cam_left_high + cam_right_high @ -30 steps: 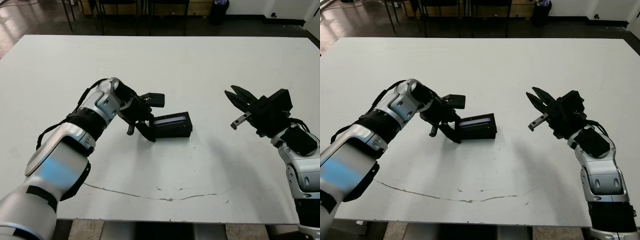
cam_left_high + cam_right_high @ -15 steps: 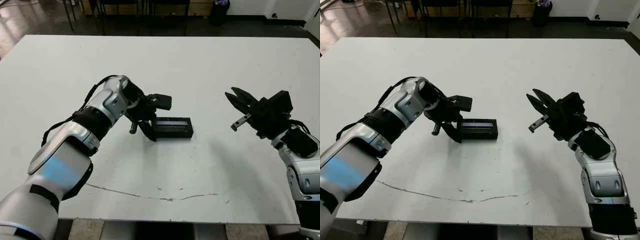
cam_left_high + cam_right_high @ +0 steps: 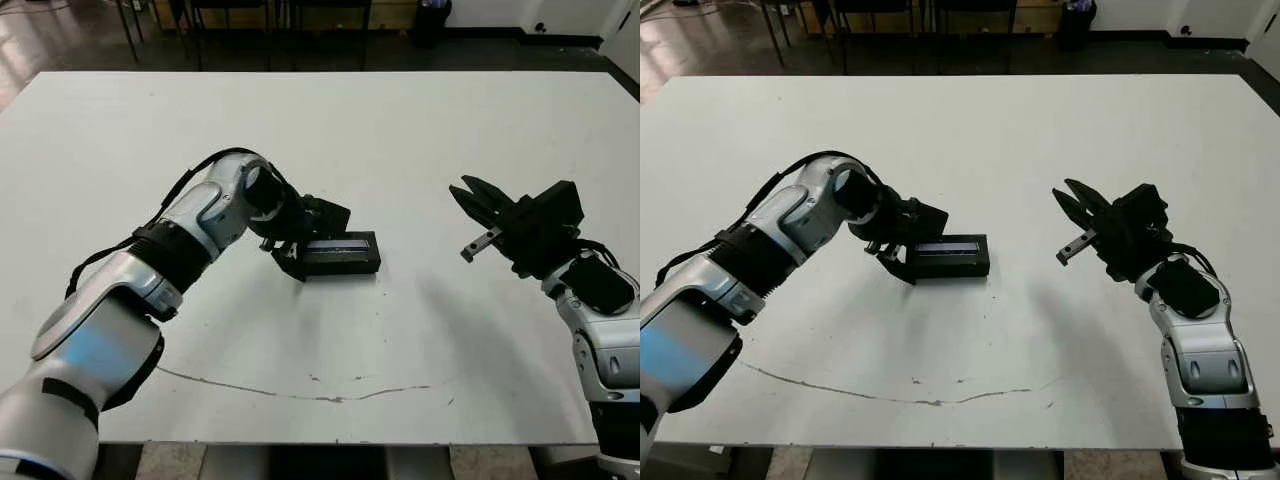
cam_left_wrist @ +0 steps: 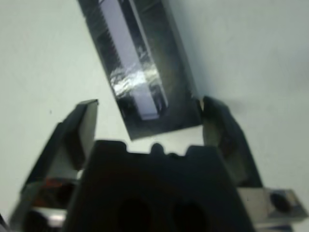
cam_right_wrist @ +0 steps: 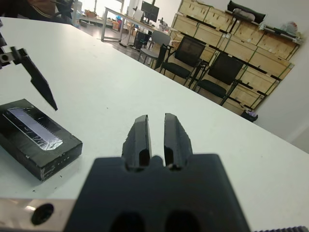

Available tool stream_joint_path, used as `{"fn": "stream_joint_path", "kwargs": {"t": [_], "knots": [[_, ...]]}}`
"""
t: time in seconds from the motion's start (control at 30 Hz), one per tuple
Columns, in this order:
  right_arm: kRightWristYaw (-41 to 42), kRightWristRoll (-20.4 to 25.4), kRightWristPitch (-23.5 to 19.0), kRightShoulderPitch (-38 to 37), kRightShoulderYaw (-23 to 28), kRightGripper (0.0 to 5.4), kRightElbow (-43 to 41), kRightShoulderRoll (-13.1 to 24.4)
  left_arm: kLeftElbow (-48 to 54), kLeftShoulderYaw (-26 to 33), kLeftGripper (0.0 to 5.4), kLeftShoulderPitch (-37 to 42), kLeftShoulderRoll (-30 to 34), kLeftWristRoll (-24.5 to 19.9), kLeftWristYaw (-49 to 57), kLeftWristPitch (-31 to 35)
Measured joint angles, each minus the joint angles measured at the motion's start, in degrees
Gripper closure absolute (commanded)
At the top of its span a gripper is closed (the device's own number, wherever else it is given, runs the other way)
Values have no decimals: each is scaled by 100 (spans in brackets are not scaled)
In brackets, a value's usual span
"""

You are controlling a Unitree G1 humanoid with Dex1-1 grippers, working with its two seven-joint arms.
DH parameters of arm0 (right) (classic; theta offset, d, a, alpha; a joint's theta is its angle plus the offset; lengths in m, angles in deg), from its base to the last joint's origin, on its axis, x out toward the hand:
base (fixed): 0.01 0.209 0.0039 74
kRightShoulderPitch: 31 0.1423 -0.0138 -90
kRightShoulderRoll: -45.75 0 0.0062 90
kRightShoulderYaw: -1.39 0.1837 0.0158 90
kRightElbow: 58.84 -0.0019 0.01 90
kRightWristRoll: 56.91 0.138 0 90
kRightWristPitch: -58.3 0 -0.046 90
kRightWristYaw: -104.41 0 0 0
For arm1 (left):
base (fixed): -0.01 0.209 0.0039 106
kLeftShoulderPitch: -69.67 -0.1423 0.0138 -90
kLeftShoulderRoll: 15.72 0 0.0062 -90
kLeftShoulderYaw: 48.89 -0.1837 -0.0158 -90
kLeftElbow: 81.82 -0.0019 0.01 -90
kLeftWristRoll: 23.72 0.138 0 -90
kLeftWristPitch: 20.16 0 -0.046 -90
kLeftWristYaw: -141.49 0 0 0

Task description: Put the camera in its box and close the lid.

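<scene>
With my left end effector (image 4: 147,126) spread open astride one end of the black rectangular box (image 3: 340,254) seated flat on the white worktop (image 3: 400,140), a clumsy squeeze could skew it.

Your white table (image 3: 420,120) carries only the box (image 3: 341,254), lying flat near its middle, with a thin dark crack (image 3: 300,392) towards the front edge.

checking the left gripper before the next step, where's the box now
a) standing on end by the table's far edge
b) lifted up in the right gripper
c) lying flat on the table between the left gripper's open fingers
c: the box lies flat on the table, one end between the spread fingers of the left gripper; the right gripper hangs well apart from it.
</scene>
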Motion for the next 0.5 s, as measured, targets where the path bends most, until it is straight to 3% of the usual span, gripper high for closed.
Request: {"fn": "stream_joint_path", "kwargs": {"t": [0.2, 0.5], "knots": [[2, -2, 64, 35, -38, 540, 89, -10, 426, 41, 6, -218, 475, 57, 209, 87], [38, -37, 180, 178, -96, 540, 184, -15, 776, 470, 1, -732, 1629, 136, 530, 289]]}}
